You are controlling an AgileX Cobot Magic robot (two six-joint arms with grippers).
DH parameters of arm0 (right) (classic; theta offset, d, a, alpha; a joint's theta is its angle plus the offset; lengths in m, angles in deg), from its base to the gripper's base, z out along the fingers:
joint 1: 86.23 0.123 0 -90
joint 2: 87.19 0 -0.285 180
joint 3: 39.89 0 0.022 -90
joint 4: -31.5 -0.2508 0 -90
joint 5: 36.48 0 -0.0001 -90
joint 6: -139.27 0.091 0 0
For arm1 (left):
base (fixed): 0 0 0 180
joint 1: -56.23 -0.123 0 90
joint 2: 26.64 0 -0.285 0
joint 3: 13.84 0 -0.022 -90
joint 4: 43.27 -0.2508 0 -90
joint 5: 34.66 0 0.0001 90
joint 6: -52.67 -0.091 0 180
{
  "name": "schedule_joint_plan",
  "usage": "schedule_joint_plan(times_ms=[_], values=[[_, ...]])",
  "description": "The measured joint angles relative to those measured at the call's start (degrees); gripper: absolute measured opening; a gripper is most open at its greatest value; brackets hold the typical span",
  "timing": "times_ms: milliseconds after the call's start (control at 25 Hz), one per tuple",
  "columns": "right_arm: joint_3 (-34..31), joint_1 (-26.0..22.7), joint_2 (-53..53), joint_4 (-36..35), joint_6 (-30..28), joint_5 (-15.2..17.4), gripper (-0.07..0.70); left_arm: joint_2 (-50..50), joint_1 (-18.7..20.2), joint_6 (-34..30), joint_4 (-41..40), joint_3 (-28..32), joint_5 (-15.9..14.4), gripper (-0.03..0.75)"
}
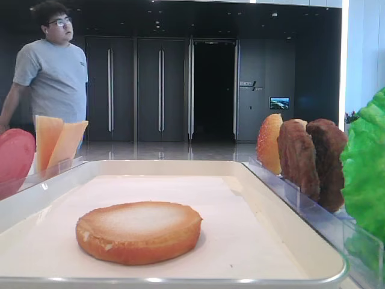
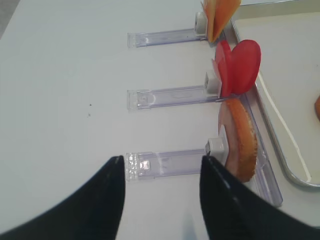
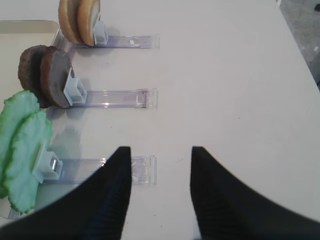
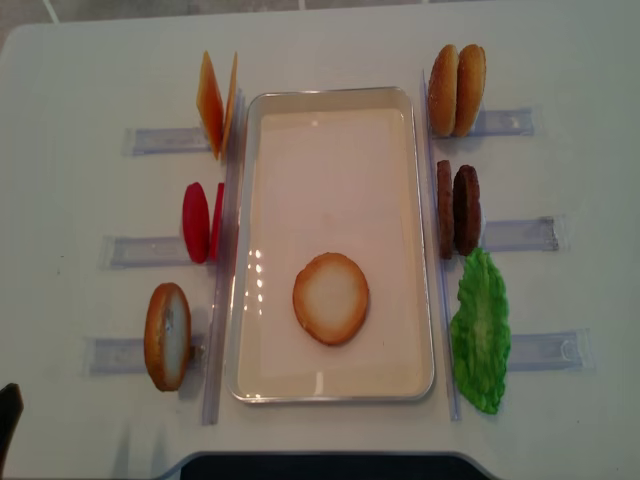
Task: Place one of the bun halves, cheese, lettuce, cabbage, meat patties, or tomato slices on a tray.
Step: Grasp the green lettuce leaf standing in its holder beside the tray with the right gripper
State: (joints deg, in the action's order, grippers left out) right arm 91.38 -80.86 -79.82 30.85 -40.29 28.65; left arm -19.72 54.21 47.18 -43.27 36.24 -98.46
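Right gripper [image 3: 160, 190] hovers over bare table [image 3: 240, 90], jaws parted, beside lettuce [image 3: 22, 150].

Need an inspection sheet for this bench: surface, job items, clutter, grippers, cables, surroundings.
Surface: white table, no spills seen.
Job items: tray centred, one bun half lying flat face up on it. On the left, in racks: cheese, tomato slices, bun half on edge. On the right: two buns, patties, lettuce.
Clutter: nothing seen beyond the clear racks.
Grippers: left gripper open, empty, above the table; right gripper open, empty.
Cables: nothing seen.
Surroundings: person standing behind the table at left; dark doors behind.
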Motion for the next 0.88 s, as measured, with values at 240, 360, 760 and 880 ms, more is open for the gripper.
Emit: schedule_joint_plan(times_ms=[240,360,760,880], values=[[0.0,0.0,0.0,0.0,0.0,0.0,0.304,0.0,0.0,0.0,0.0,0.0,0.0,0.358],[0.0,0.0,0.0,0.0,0.0,0.0,0.304,0.0,0.0,0.04,0.0,0.0,0.0,0.358],[0.75,0.0,1.59,0.65,0.0,0.75,0.304,0.0,0.0,0.04,0.0,0.0,0.0,0.357],[2.9,0.0,7.18,0.0,0.28,1.81,0.304,0.0,0.0,0.11,-0.37,0.0,0.0,0.357]])
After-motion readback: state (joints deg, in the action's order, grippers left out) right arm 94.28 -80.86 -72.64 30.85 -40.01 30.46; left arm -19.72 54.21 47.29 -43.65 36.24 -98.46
